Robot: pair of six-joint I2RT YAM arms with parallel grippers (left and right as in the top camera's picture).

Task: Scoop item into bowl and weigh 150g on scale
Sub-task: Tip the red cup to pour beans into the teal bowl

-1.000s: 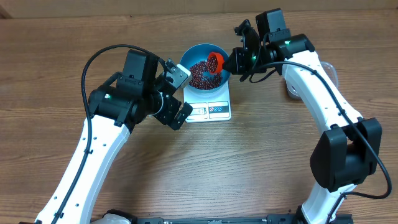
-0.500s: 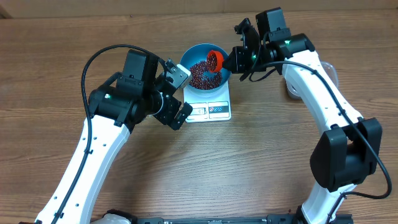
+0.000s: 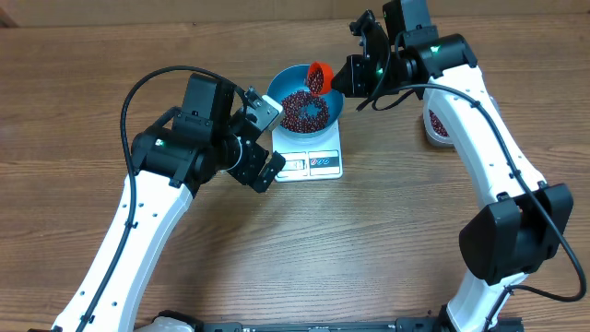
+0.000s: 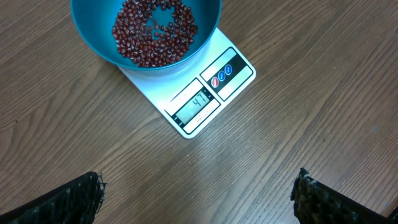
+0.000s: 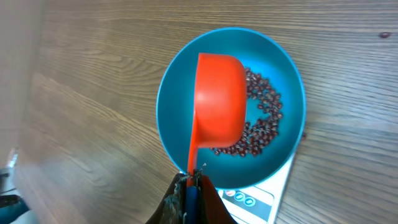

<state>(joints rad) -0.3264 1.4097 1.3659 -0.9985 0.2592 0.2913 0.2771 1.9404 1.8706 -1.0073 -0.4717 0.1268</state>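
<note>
Beans [image 4: 152, 34] fill smooth round blue bowl [image 4: 93, 25]; right pincer [image 5: 191, 180] pinches plastic scoop [image 5: 217, 99], left pincer [image 4: 199, 200] gapes.

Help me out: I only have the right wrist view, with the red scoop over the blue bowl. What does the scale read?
Observer: In the left wrist view the scale has its display lit. The tilted digits look like 47, so it seems short of target.
Operator: What is the left gripper doing?
Observer: Overhead, the left gripper hangs open by the scale's left side, holding nothing.
Operator: Are there more beans to scoop?
Observer: Yes. Overhead, a clear tub sits to the right of the scale, partly behind the right arm. It has beans in it for the red scoop.
</note>
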